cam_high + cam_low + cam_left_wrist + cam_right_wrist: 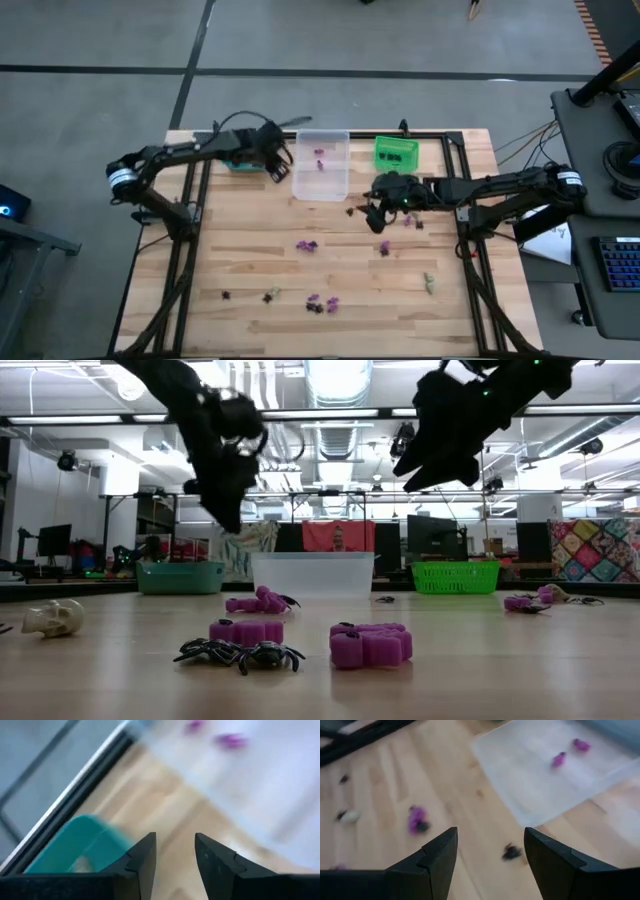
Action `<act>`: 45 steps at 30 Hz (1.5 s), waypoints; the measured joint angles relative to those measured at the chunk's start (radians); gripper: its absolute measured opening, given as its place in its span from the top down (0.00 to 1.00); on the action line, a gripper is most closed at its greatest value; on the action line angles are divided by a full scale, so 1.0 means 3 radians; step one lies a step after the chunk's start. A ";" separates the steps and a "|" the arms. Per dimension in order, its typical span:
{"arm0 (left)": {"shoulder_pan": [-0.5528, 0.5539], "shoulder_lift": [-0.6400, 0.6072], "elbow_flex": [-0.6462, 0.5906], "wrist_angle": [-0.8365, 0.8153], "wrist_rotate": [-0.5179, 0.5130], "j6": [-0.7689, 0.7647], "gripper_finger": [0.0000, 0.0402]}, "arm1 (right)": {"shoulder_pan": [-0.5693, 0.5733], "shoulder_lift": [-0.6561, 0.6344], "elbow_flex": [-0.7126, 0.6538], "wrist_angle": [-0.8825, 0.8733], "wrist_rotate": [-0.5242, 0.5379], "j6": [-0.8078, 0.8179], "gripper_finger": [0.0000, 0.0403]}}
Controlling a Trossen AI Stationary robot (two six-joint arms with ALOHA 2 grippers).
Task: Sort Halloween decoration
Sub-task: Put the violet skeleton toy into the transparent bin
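Note:
The Halloween decoration lies scattered on the wooden table: purple pieces [306,245] [370,645], black spiders [240,653] and a beige skull [52,618]. Two purple pieces [560,759] lie inside the clear bin [320,165]. My left gripper [175,855] hangs open and empty above the table, between the teal bin [75,850] and the clear bin. My right gripper [490,855] is partly open and empty, raised above the table near the clear bin's near right corner. A black spider [511,851] lies on the wood below its fingers.
A green bin [395,152] stands at the far edge, right of the clear bin, and the teal bin [240,160] stands to the clear bin's left. A black frame rail [455,190] runs round the table. A purple piece and a black spider lie near the middle of the table [250,260].

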 joint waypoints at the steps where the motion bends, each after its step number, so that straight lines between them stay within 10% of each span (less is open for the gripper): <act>1: -0.0133 -0.0058 -0.0046 0.0051 0.0001 0.0014 0.70 | 0.0054 0.0000 0.0000 0.0002 0.0000 -0.0045 0.46; 21: -0.2242 -0.0433 -0.1488 0.2068 -0.0017 -0.0250 0.69 | 0.0416 0.0000 -0.0035 0.0011 0.0033 -0.0122 0.46; 34: -0.2482 0.0203 -0.1591 0.2743 -0.0294 -0.0531 0.44 | 0.0416 0.0000 -0.0090 0.0125 0.0040 -0.0119 0.46; 45: -0.2482 0.0615 -0.1586 0.2831 -0.0296 -0.0799 0.48 | 0.0415 0.0000 -0.0135 0.0123 0.0039 -0.0066 0.46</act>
